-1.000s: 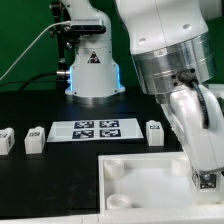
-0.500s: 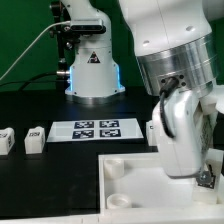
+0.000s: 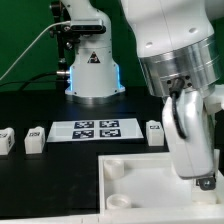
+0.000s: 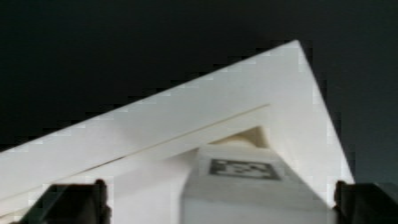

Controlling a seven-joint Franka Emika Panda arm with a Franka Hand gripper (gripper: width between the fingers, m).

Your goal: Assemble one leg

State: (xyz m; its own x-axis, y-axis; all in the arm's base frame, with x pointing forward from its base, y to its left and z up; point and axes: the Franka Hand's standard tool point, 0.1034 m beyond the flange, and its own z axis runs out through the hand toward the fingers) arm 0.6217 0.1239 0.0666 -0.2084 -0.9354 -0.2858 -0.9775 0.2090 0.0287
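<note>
A white leg [image 4: 240, 170] with a black-and-white tag stands upright at the corner of the large white panel [image 4: 214, 110], in a socket there. My gripper [image 4: 217, 205] is open. Its dark fingers [image 4: 71, 205] stand wide on either side of this leg, which sits closer to one of them. In the exterior view the gripper [image 3: 203, 182] hangs low over the panel [image 3: 140, 172] at the right, and the arm hides most of that leg. Three more legs stand on the black table: two at the left [image 3: 5, 140] [image 3: 36, 137] and one [image 3: 153, 131] beside the arm.
The marker board [image 3: 96, 128] lies flat between the legs. The robot base [image 3: 92, 70] stands behind it with cables to its left. The panel has a round socket [image 3: 117, 170] near its left corner.
The wrist and hand have moved only slightly in the last second and are still at the exterior view's right, low over the panel. The loose legs have not moved.
</note>
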